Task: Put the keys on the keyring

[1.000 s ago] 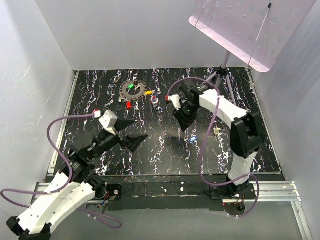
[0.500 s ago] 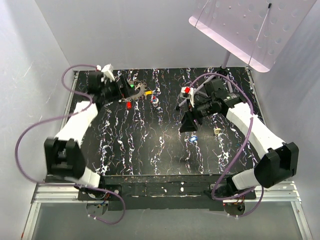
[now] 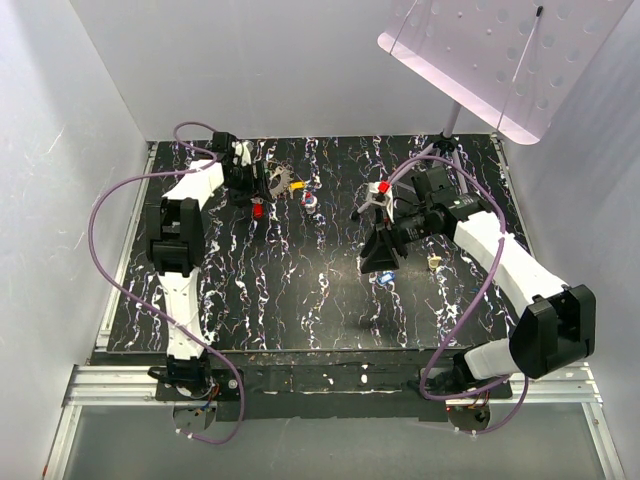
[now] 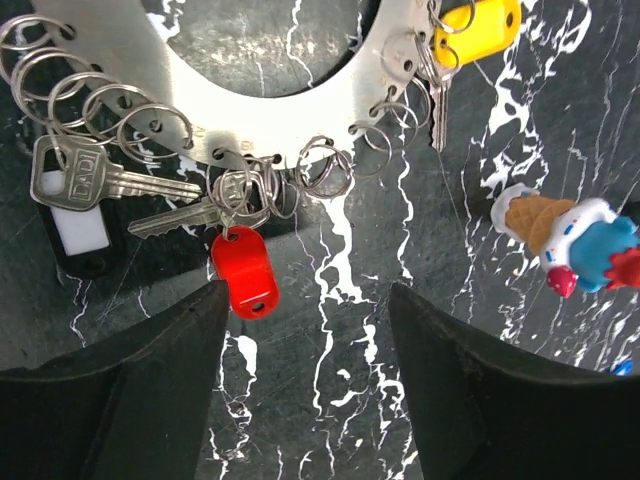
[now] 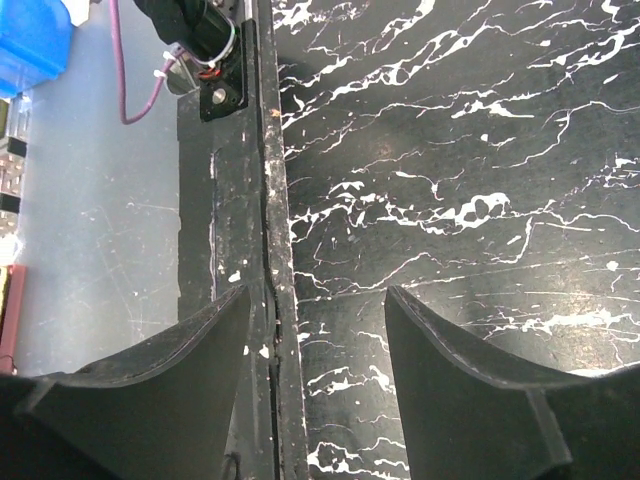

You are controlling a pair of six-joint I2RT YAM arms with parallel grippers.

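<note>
The keyring (image 4: 300, 120) is a flat metal ring with small split rings round its edge; in the top view (image 3: 285, 179) it lies at the far left. On it hang a grey key with a red tag (image 4: 243, 272), a grey key with a white tag (image 4: 70, 190) and a yellow-tagged key (image 4: 480, 20). My left gripper (image 4: 308, 300) is open and empty, just short of the red tag; it also shows in the top view (image 3: 258, 186). My right gripper (image 3: 380, 262) is open and empty over mid-table (image 5: 315, 295), high above a loose blue key (image 3: 385, 279).
A red-white-blue ice-cream toy (image 4: 570, 235) lies right of the keyring. A small beige lump (image 3: 434, 263) sits right of the right gripper. A tripod with a pink perforated board (image 3: 480, 60) stands at the back right. The right wrist view shows the table's front edge (image 5: 272, 300).
The left arm has swung from the near left out to the far left and now hovers at the keyring. The right gripper has risen above the blue key.
</note>
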